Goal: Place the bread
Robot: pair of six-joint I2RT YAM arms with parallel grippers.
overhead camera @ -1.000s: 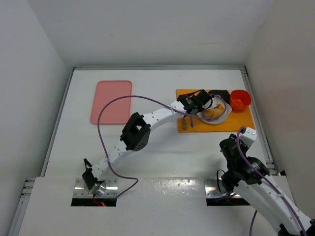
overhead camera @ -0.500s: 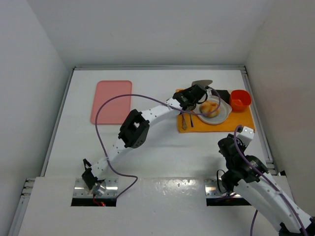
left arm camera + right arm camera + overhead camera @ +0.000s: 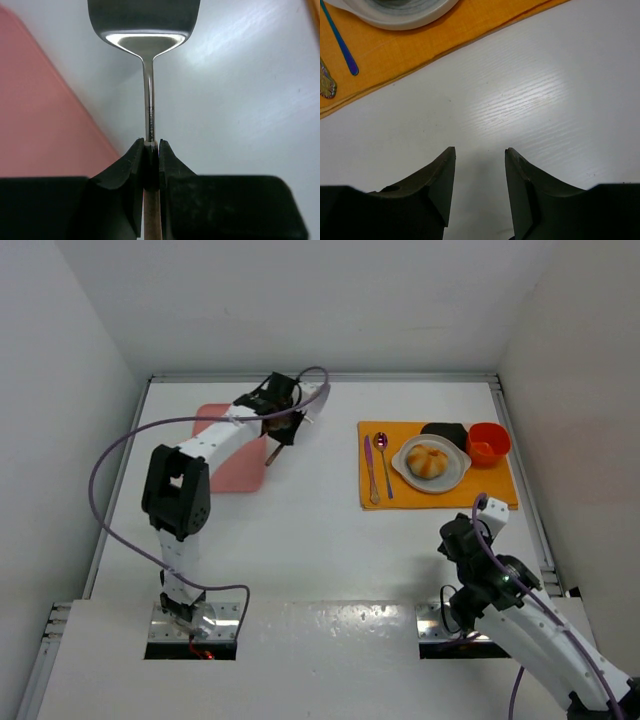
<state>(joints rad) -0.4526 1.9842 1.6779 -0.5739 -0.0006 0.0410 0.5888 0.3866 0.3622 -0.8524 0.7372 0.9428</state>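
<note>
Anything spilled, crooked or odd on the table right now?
Nothing stands out. The round golden bun sits centred on the white plate on the orange mat, cutlery lying parallel beside it. The left tool grips a metal spatula beside the pink tray; the right tool is open, empty.

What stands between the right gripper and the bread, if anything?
Nothing visible. Only bare table and the near edge of the orange mat lie between the open right gripper and the bread on the white plate. The left gripper holds the spatula far to the left.
</note>
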